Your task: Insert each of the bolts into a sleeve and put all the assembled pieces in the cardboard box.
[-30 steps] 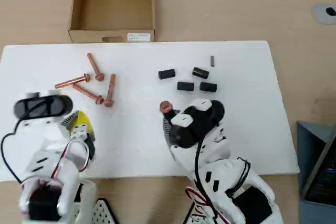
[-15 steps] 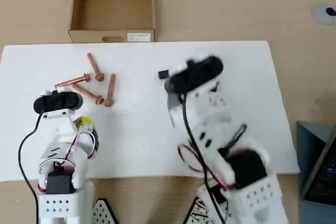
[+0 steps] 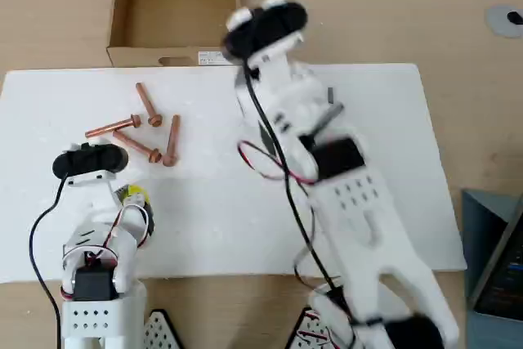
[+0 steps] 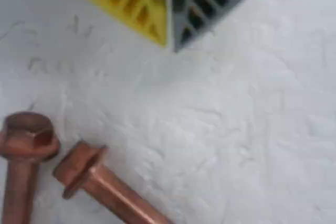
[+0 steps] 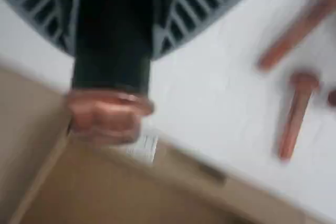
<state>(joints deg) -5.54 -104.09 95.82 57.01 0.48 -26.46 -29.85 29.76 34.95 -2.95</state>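
The cardboard box (image 3: 139,55) is seen open-topped at the upper left of the high view. It stands on the desk (image 3: 384,26), just beyond the far edge of a white sheet (image 3: 204,202). The right arm is extended up the middle of the frame, and the right end effector (image 5: 118,19) is held at the box's front right corner. It is clenched on a black sleeve (image 5: 110,61), and the copper head of a bolt (image 5: 107,114) protrudes from the sleeve's free end. This assembled piece is held by the box's front rim.

Four loose bolts (image 3: 139,130) are scattered on the sheet, left of centre and below the box. The left end effector (image 4: 169,38) is placed at the lower left, just below those bolts. Its yellow and grey fingers are pressed together with nothing between them, close above the sheet and near two bolt heads.
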